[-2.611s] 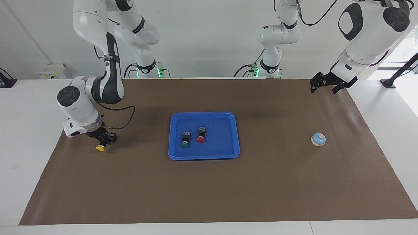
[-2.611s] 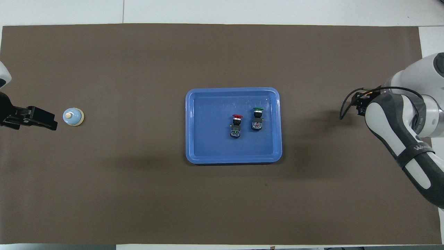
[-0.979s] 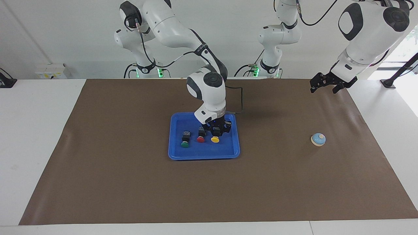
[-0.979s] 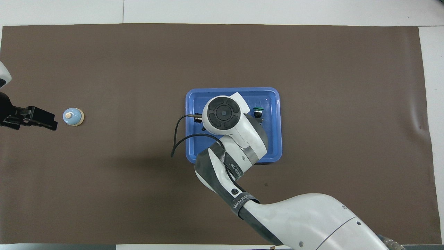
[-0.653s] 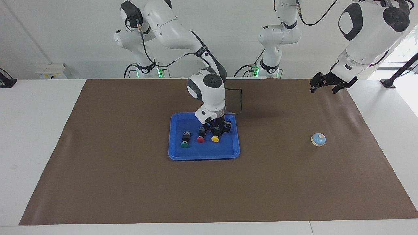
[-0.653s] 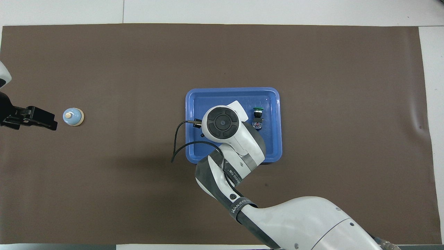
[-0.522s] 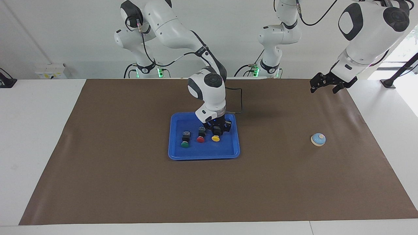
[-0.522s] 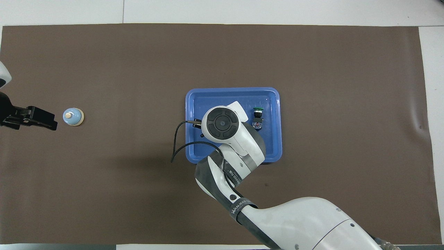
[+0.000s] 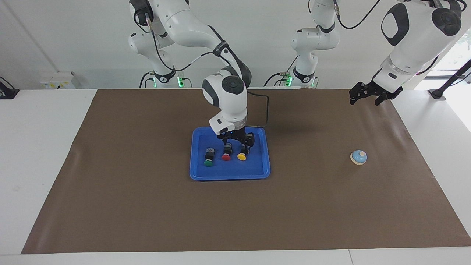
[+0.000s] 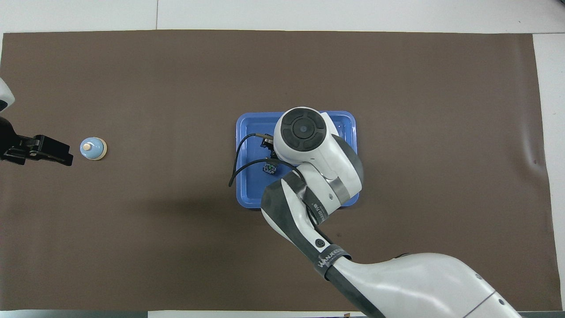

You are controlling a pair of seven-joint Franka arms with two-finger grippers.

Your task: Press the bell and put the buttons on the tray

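The blue tray (image 9: 228, 178) lies mid-mat and holds all three buttons in a row: green (image 9: 208, 162), red (image 9: 225, 157) and yellow (image 9: 241, 156). My right gripper (image 9: 237, 141) hangs open and empty just above the tray, over the red and yellow buttons, touching neither. In the overhead view the right arm covers most of the tray (image 10: 247, 128), and only the yellow button's body (image 10: 269, 168) shows. The bell (image 9: 358, 157) stands on the mat toward the left arm's end, also in the overhead view (image 10: 93, 149). My left gripper (image 9: 364, 96) (image 10: 53, 152) waits in the air beside the bell.
A brown mat (image 9: 147, 206) covers the table. The right arm's cable (image 10: 234, 170) loops over the tray's edge. White table (image 9: 36, 147) borders the mat at both ends.
My right gripper carried the yellow button from the right arm's end of the mat into the tray, set it beside the red one, let go and rose. The left arm has not moved.
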